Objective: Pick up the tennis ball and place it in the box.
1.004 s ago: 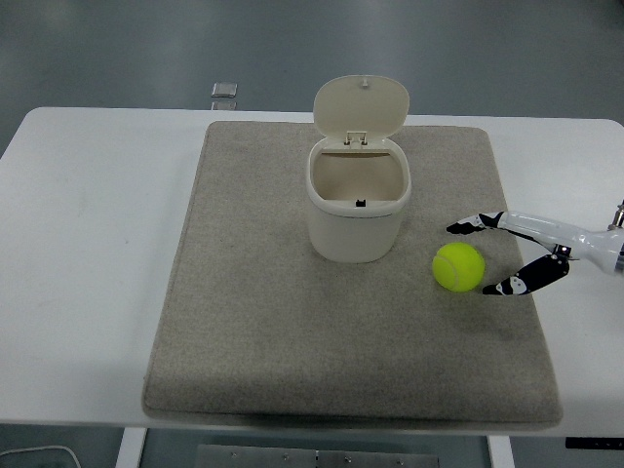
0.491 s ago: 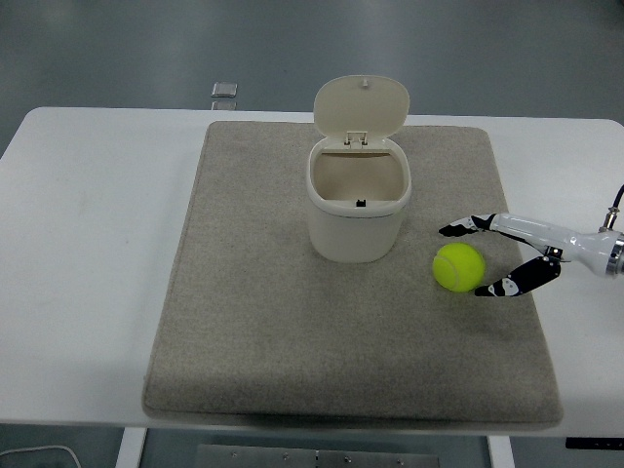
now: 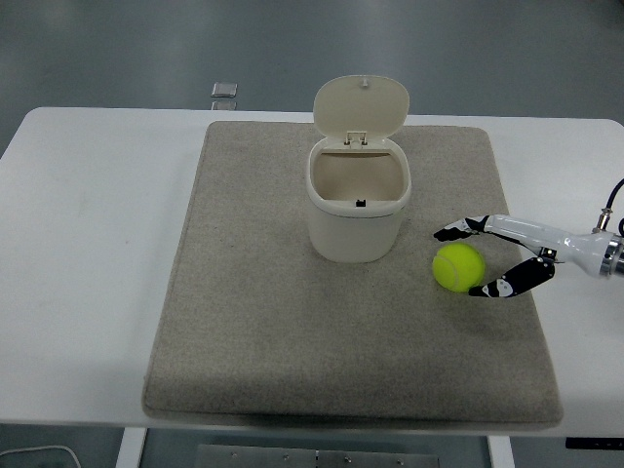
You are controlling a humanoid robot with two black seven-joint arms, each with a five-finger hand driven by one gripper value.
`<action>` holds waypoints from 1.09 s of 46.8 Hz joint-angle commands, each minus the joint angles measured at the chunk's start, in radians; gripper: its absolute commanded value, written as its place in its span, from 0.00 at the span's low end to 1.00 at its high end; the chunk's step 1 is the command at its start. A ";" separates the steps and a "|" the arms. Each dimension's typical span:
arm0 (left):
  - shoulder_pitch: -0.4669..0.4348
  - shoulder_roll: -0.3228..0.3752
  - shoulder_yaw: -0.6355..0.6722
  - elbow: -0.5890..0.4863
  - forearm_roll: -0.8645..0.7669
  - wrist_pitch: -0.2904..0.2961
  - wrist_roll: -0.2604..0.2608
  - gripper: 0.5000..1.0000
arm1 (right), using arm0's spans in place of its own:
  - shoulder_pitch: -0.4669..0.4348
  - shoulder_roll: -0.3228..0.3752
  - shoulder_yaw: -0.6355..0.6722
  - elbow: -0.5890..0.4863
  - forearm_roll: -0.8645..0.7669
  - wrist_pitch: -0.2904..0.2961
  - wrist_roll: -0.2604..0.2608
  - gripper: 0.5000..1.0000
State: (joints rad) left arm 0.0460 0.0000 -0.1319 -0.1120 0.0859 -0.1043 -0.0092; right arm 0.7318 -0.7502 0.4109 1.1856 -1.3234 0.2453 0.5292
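A yellow-green tennis ball [image 3: 458, 266] lies on the grey mat [image 3: 253, 331], to the right of the cream box [image 3: 359, 200], which stands upright with its lid flipped open at the back. My right hand [image 3: 468, 261] reaches in from the right edge, fingers spread open around the ball: upper fingers [image 3: 458, 230] just above it, a lower finger [image 3: 499, 286] at its lower right. The hand brackets the ball but is not closed on it. The left arm is out of view.
The mat covers most of the white table [image 3: 88, 244]. A small grey object [image 3: 224, 90] lies on the floor beyond the table's far edge. A black cable [image 3: 614, 200] shows at the right edge by my wrist.
My right hand has slid a little to the left, so its open fingers now reach further around the ball. The ball and box have not moved.
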 commanded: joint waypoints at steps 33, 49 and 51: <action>0.000 0.000 0.000 0.000 0.000 0.000 0.000 0.98 | 0.029 -0.020 0.054 0.000 0.010 0.064 0.035 0.09; 0.000 0.000 0.000 0.000 0.000 0.000 0.000 0.98 | 0.138 -0.109 0.143 0.043 0.164 0.207 0.046 0.00; 0.000 0.000 0.000 0.000 0.000 0.000 0.000 0.98 | 0.149 -0.106 0.152 0.052 0.167 0.209 0.041 0.00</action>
State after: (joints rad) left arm 0.0462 0.0000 -0.1319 -0.1120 0.0859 -0.1043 -0.0092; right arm 0.8628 -0.8571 0.5530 1.2233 -1.1661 0.4503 0.5777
